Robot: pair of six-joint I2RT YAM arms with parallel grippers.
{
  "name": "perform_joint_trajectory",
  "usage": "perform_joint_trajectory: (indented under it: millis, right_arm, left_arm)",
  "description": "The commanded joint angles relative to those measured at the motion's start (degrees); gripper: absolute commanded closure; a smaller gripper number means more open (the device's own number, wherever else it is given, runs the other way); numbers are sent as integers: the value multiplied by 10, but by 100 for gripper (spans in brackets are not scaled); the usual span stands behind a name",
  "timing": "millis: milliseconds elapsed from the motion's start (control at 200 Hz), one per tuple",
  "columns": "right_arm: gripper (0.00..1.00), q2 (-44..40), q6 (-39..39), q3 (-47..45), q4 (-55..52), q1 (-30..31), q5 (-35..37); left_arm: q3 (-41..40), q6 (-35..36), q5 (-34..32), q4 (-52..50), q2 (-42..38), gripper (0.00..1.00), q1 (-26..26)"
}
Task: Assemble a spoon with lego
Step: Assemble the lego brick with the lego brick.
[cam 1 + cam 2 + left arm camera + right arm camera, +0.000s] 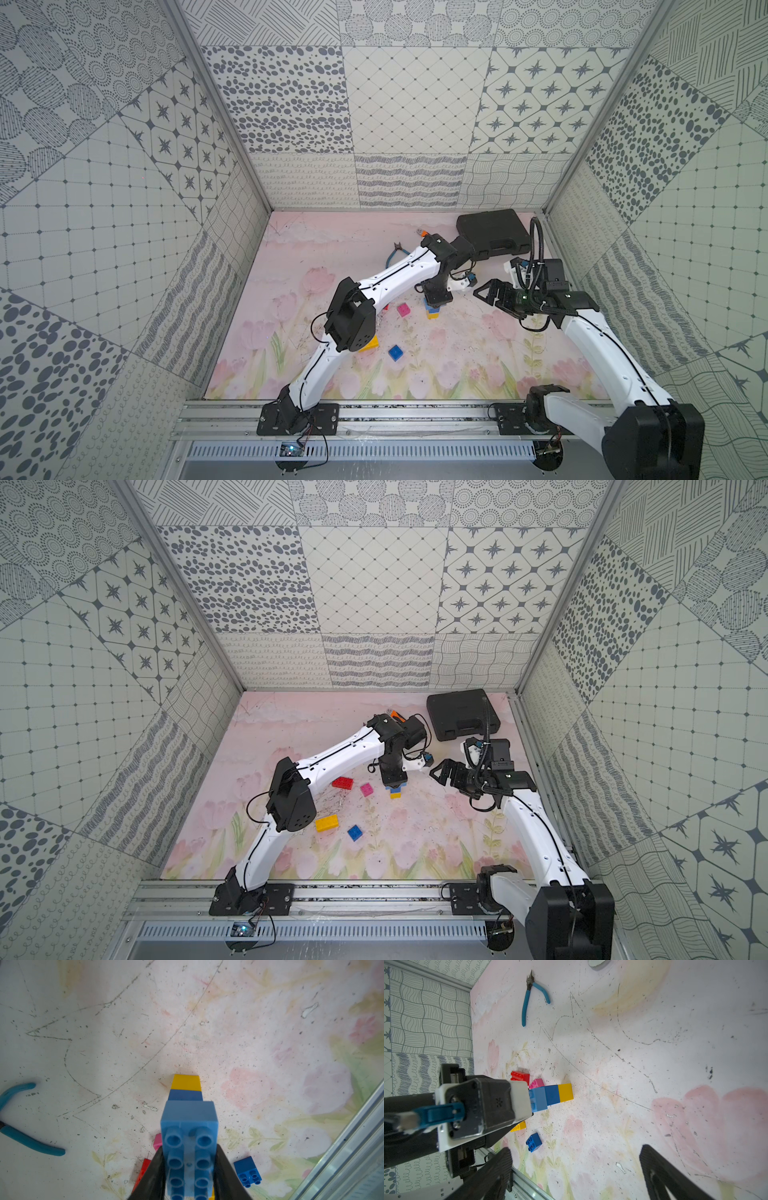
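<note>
Three joined lego bricks form a narrow upright column (432, 311) (395, 792), the spoon's handle: a yellow brick (186, 1082) at the bottom, a dark blue brick (185, 1095) on it, and a light blue brick (189, 1124) (538, 1098) on top. My left gripper (189, 1167) (435, 300) is shut on the light blue brick from above. My right gripper (575, 1159) (436, 771) hangs open and empty to the column's right, above the mat. Loose on the mat lie a pink brick (366, 789), a red brick (343, 783), a yellow brick (326, 823) and a dark blue brick (355, 833).
A black case (461, 715) lies in the back right corner. Blue-handled pliers (529, 997) (395, 253) lie behind my left arm, with an orange-handled tool (397, 716) near its wrist. In a top view my left elbow (351, 318) covers part of the red and yellow bricks.
</note>
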Motion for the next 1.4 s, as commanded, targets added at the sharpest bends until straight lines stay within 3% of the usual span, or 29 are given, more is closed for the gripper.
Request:
perform_joint_trajectory:
  millis: [0,480,845,1396]
  right_arm:
    - [2,-7,-13,-4,13,-2,3]
    - [2,-5,-14,-2,14,-2,4]
    - [2,-7,-11,-1,15,-2,5]
    - [2,-7,-11,-5,16,-2,3]
  left_arm:
    - [9,1,14,-18,10,82,-2]
    - [-9,-1,14,-31,8,82,2]
    - [-69,-7,9,4,-23,82,1]
    - [-6,8,3,-8,12,82,10]
